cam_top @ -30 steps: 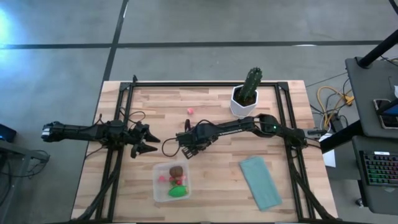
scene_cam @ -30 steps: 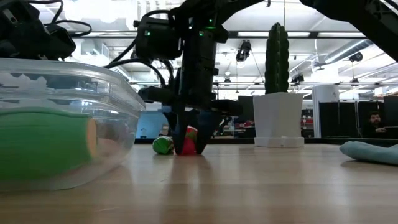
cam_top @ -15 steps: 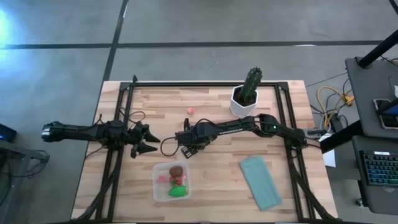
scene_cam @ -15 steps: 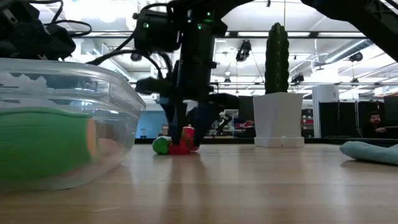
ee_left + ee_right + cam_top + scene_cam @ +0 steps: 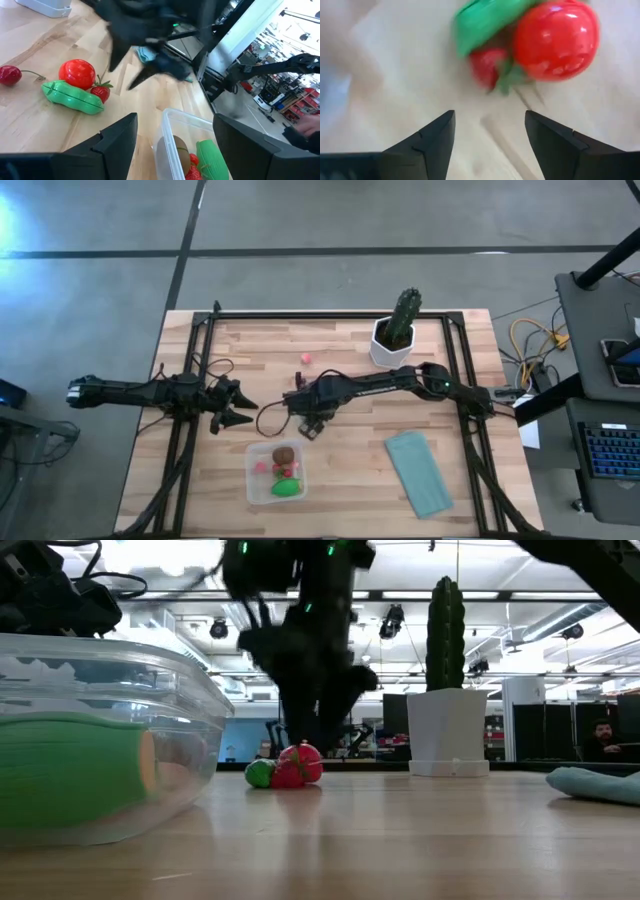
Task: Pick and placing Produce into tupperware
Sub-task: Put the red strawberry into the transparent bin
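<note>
While its fingers (image 5: 440, 140) gape, the right gripper (image 5: 490, 131) hovers above the tomato (image 5: 555, 40).

high: overhead, whole table | low: table-level, across | wrists: close | low + wrists: red tomato (image 5: 301, 762) cluster in view

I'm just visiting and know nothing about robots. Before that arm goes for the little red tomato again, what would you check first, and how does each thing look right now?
1. Right gripper fingers open and holding nothing: ok.
2. Red tomato resting on the table, not lifted: ok.
3. Tomato free of neighbours: not ok; the green pod and small strawberry lie pressed against it.
4. Right gripper lined up over the tomato: cannot tell; the arm shows blurred in the low view.
5. Tupperware open, with room left: ok.
6. Left gripper parked at the table's left side, away from the cluster: ok.
</note>
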